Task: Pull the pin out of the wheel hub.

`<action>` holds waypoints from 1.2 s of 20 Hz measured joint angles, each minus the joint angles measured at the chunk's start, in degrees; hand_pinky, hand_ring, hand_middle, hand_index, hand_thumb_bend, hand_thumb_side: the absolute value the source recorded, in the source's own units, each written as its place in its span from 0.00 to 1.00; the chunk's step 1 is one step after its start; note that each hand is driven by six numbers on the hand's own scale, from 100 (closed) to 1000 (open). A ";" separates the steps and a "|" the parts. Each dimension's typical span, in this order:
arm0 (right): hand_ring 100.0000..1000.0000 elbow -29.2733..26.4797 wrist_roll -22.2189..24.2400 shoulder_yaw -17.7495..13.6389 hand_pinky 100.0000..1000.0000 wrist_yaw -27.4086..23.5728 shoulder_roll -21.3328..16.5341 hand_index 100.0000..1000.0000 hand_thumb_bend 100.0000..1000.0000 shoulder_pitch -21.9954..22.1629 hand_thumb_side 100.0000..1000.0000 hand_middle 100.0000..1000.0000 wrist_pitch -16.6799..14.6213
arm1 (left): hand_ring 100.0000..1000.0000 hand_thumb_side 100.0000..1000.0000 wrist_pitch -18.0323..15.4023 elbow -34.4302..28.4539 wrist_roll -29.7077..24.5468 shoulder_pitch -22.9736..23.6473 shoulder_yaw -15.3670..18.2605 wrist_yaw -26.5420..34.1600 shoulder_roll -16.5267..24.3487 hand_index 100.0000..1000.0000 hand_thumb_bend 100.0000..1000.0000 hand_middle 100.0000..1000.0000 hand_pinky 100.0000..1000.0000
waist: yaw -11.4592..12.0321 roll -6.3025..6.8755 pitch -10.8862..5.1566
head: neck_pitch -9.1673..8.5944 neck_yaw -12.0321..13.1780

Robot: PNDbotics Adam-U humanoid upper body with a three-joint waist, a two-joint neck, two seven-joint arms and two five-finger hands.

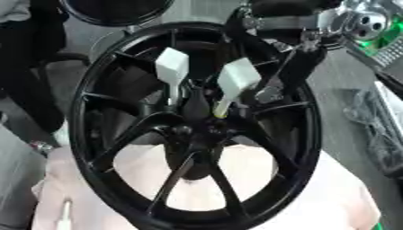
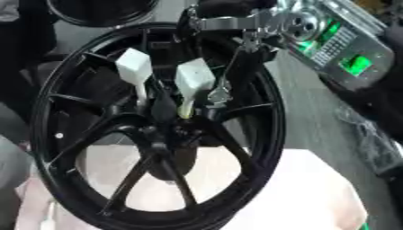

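Note:
A black spoked wheel [image 1: 78, 117] stands tilted and fills the middle of both views. Two white pins with cube-shaped heads stick up out of its hub [image 1: 193, 130]: the left pin [image 1: 172, 67] and the right pin [image 1: 235, 78], whose yellowish tip enters the hub. My right arm comes in from the upper right with silver joints. Its black right hand [image 1: 293, 63] reaches down across the rim, just right of the right pin, and a silver part [image 1: 267, 94] at its end hangs close to that pin. No contact with the pin shows. The left hand is out of view.
A pale pink cloth [image 1: 330, 197] lies under the wheel. A second black round thing [image 1: 114, 11] sits at the top. Green lights [image 2: 346, 49] shine on my right arm at the upper right, and a dark bundle [image 1: 378, 126] lies on the grey floor [image 1: 338, 81].

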 measured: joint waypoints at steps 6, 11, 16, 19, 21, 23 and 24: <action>0.52 -3.81 -1.25 -5.01 0.75 -2.58 -3.18 0.43 0.32 0.76 0.00 0.27 2.11 | 0.76 0.56 0.00 0.00 -0.02 0.01 0.01 0.00 0.04 0.75 0.41 0.75 0.74 | -0.36 0.05 -0.26 | -0.01 0.12; 0.49 -5.70 -7.56 -13.59 0.74 -4.86 -8.03 0.44 0.32 6.27 0.00 0.26 4.27 | 0.76 0.56 -0.01 0.00 -0.02 0.01 0.03 0.00 0.10 0.75 0.41 0.75 0.74 | -0.78 0.42 -0.48 | 0.02 0.39; 0.50 -5.88 -18.52 -24.22 0.74 -7.08 -14.84 0.45 0.31 17.58 0.00 0.27 6.31 | 0.76 0.56 -0.14 -0.02 0.15 0.02 0.36 0.00 0.56 0.75 0.41 0.75 0.74 | -1.22 0.54 -0.48 | 0.02 0.71; 0.49 -4.46 -23.56 -30.14 0.73 -7.16 -17.26 0.46 0.31 24.72 0.00 0.27 6.85 | 0.76 0.56 -0.19 -0.03 0.22 0.02 0.39 0.00 0.56 0.75 0.41 0.75 0.74 | -1.48 0.73 -0.47 | 0.01 1.00; 0.50 -2.67 -26.47 -33.48 0.73 -7.24 -18.06 0.46 0.31 29.13 0.00 0.27 7.15 | 0.76 0.56 -0.24 -0.04 0.32 0.02 0.48 0.00 0.56 0.75 0.41 0.75 0.74 | -1.71 0.79 -0.46 | 0.00 1.29; 0.49 -0.70 -29.20 -36.39 0.73 -6.89 -18.22 0.46 0.31 33.35 0.00 0.28 7.37 | 0.76 0.56 -0.25 -0.05 0.47 0.02 0.71 0.00 0.56 0.75 0.41 0.75 0.74 | -1.90 0.87 -0.46 | 0.00 1.49; 0.49 0.32 -30.52 -37.69 0.73 -6.46 -18.21 0.47 0.36 35.50 0.00 0.28 7.50 | 0.76 0.56 -0.25 -0.06 0.52 0.02 0.72 0.00 0.56 0.75 0.40 0.75 0.74 | -2.05 0.90 -0.45 | 0.00 1.61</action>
